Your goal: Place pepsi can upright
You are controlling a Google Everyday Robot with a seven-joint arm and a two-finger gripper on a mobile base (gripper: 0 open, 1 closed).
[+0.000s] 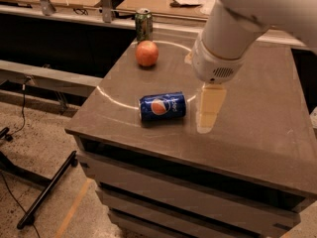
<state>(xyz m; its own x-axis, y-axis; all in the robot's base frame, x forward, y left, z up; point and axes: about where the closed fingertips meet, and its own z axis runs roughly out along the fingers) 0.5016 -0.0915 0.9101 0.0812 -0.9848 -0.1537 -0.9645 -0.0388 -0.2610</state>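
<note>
Speckled floor (29, 133) and a black stand leg (47, 192) are seen at the left. On the grey-brown table (257, 133), marked with a white circle (111, 97), a green can (143, 25) stands at the back, an apple (147, 53) before it. The pepsi can (162, 106) is laid on its side across the circle's near arc. Just right of it the gripper (207, 120) is pointed down, fully open.

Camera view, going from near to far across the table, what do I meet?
Nearest first: pepsi can → apple → green can. The tool hangs just right of the pepsi can, about level with it, so I leave it out of the order.
</note>
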